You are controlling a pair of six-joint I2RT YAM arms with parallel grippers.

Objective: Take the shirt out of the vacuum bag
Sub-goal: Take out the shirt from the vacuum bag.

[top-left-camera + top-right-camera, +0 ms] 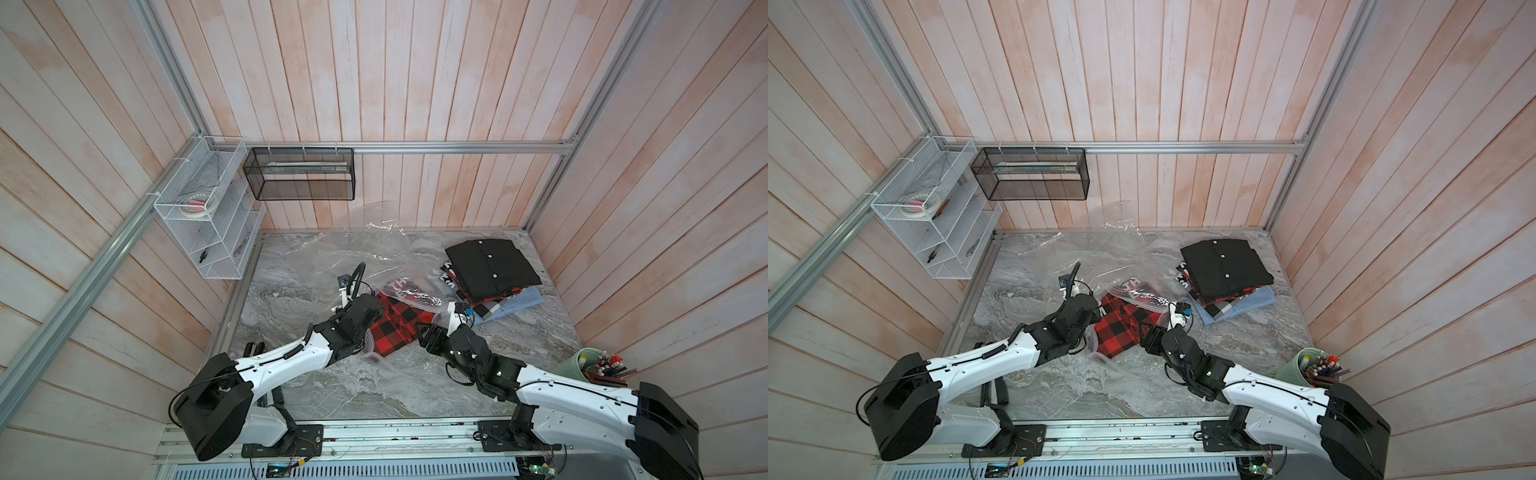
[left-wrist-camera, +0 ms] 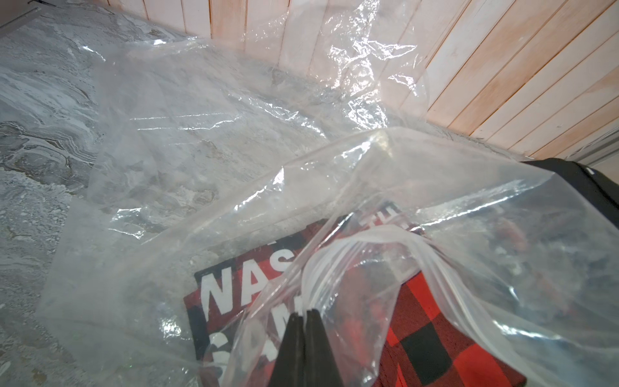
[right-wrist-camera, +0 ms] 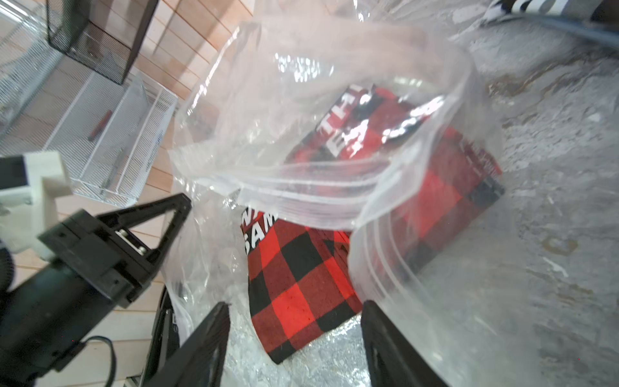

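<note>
On the left wall hangs a white wire rack (image 1: 208,216) holding a roll of tape, and beside it on the back wall a black mesh basket (image 1: 299,174); both are well clear of the work. Below them the marble-patterned table (image 1: 415,395) carries everything else.

The left gripper (image 2: 304,316) has its jaws pressed together on the zip-strip rim of the vacuum bag (image 1: 332,257), pinching that edge up off the table. The bag spreads across the middle of the table, and its far end climbs the back wall. Its open mouth faces the arms.

The shirt (image 1: 395,328), red and black plaid with white lettering, lies half in that mouth. Its far part sits under the clear plastic, while its near corner shows bare on the bag's lower layer. The lifted rim drapes across the shirt's middle, and a loose fold of the rim curls over the shirt's right side.

The right gripper (image 3: 294,311) hovers at the near corner with its jaws spread, one finger to each side, touching neither cloth nor plastic as far as can be seen; the loose fold lies just beside one finger.

Further right, just beside the bag, is a pile of folded clothes (image 1: 490,266) with a black buttoned shirt on top. At the near right stands a green cup of pens (image 1: 590,365).
</note>
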